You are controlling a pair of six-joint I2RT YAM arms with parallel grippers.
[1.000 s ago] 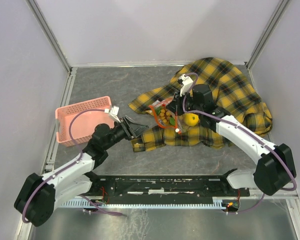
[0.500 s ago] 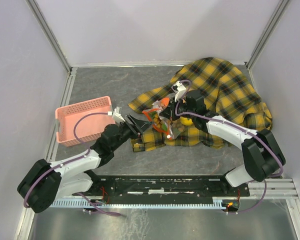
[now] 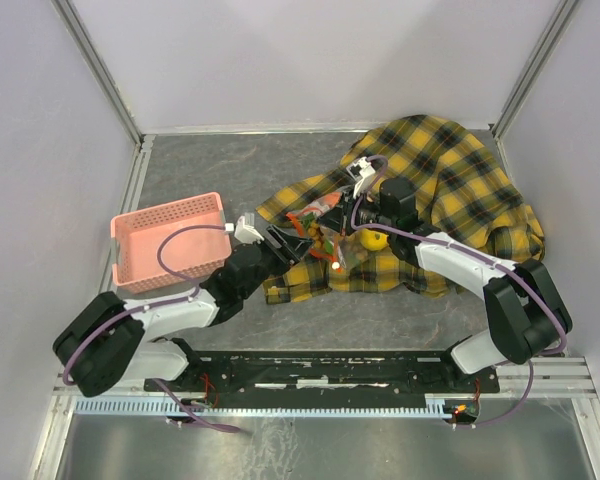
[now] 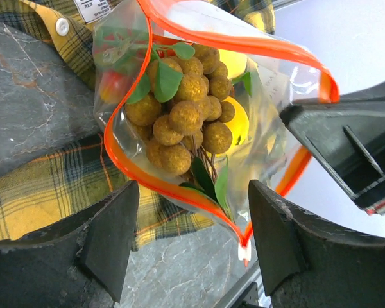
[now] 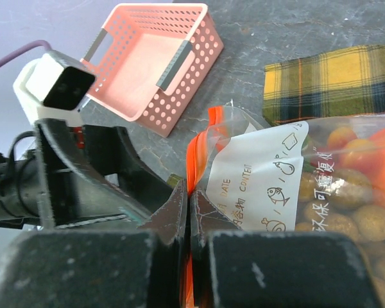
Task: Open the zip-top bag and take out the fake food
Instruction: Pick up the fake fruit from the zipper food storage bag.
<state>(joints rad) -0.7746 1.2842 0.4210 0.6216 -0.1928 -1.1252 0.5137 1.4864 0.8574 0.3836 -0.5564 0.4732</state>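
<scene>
So the right gripper [image 5: 189, 199] is pinching tight on the orange zip edge of the bag [image 4: 269, 122]. It's holding it up over the plaid cloth [image 3: 460, 180] near table center, so the mouth is gaping. The left gripper [image 4: 192, 192] is hovering at the bag's 8 o'clock, jaws spread wide and grabbing nothing, probably lining up on the other lip. The longans [image 4: 186, 115] are sitting inside.

Dark grey marbled table [image 3: 220, 170], pink perforated basket [image 3: 165, 245] standing on it well to the left of the left gripper [image 3: 298, 240], yellow-black plaid cloth [image 3: 460, 180] spread beneath the right gripper [image 3: 338, 235] and beyond it
</scene>
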